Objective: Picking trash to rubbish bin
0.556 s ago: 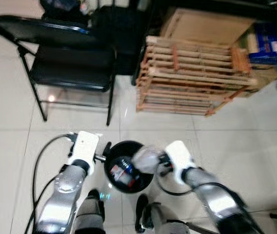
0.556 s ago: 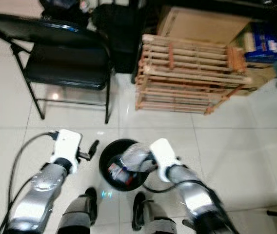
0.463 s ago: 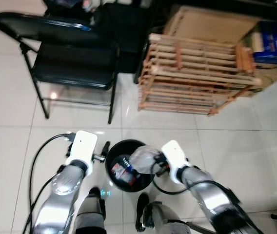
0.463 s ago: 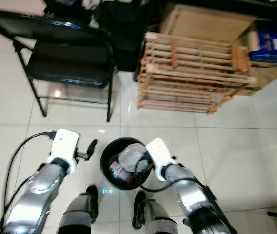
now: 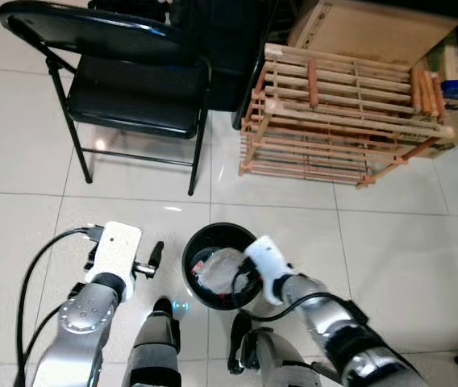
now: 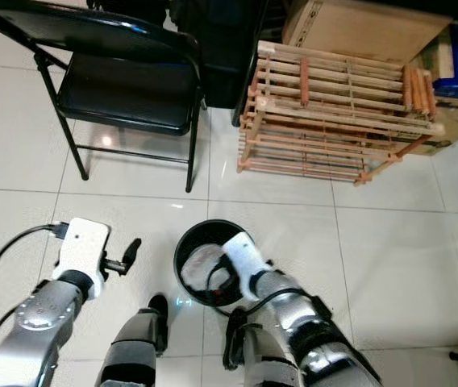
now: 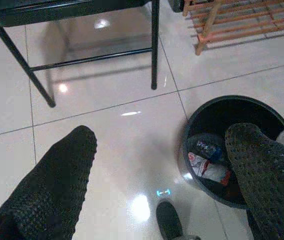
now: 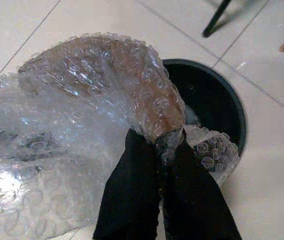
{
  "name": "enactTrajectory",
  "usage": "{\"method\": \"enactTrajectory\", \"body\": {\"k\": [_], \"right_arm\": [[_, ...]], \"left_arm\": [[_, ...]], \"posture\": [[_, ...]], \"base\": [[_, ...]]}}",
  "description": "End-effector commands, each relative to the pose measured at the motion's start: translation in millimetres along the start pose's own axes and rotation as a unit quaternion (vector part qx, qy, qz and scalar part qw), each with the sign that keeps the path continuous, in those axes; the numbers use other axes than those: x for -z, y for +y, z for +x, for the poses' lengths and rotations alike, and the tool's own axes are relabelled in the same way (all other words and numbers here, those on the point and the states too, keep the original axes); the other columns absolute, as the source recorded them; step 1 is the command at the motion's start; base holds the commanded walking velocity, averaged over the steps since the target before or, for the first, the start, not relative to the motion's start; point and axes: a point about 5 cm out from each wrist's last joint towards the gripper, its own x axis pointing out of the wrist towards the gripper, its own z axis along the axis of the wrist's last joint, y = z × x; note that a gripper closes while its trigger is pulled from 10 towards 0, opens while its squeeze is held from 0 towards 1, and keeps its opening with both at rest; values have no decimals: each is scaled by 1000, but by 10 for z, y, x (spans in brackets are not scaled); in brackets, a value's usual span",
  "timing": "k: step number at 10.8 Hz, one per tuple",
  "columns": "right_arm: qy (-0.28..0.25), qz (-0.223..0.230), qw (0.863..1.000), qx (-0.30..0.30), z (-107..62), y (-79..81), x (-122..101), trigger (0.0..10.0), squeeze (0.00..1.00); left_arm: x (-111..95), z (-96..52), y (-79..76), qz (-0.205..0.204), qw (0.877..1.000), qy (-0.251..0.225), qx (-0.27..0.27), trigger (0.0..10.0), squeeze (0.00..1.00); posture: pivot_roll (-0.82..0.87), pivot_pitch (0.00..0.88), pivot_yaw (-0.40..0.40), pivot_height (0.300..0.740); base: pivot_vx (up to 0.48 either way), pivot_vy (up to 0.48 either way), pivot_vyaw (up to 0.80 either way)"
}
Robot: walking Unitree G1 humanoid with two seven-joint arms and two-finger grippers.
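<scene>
Our right gripper's fingers were pinched tight on the bubble wrap. In the eye views it had dropped from the rim into the black bin (the camera had shifted too). In the left wrist view, our left gripper stood wide apart, empty, beside the bin.

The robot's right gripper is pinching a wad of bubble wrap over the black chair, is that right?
Not quite. The right gripper is pinching the bubble wrap over the black bin, not the chair, which stands farther off. The left eye view shows it.
</scene>
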Motion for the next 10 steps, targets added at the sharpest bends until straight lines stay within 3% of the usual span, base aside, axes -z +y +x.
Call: {"method": "enactTrajectory", "body": {"k": [1,5,6,7,8,9,10], "right_arm": [[27,10,999,-17,-15,71,169,10000,0],[25,9,999,-23,20,153,206,10000,0],[26,9,999,-20,18,147,214,10000,137],[26,10,999,-17,17,139,215,10000,180],[21,11,1000,-10,18,111,195,10000,388],[14,13,1000,1,19,71,163,10000,1000],[-1,24,999,24,16,-25,86,10000,1000]], "left_arm": [[77,-42,-31,-4,1000,20,8,10000,1000],[76,-58,-33,-5,999,32,8,10000,1000],[78,-60,-35,-5,999,33,8,10000,1000],[80,-59,-37,-5,999,34,9,10000,1000],[79,-58,-39,-5,999,35,9,10000,1000],[77,-58,-42,-5,999,35,10,10000,1000],[76,-59,-50,-6,999,36,10,10000,1000]], "posture": [[618,426,-167,740],[614,430,-167,740],[614,430,-167,740],[614,430,-167,740],[614,430,-167,740],[614,430,-167,740],[612,431,-173,740]], "base": [[0,0,0],[0,0,0],[0,0,0],[0,0,0],[0,0,0],[0,0,0],[0,0,0]]}}
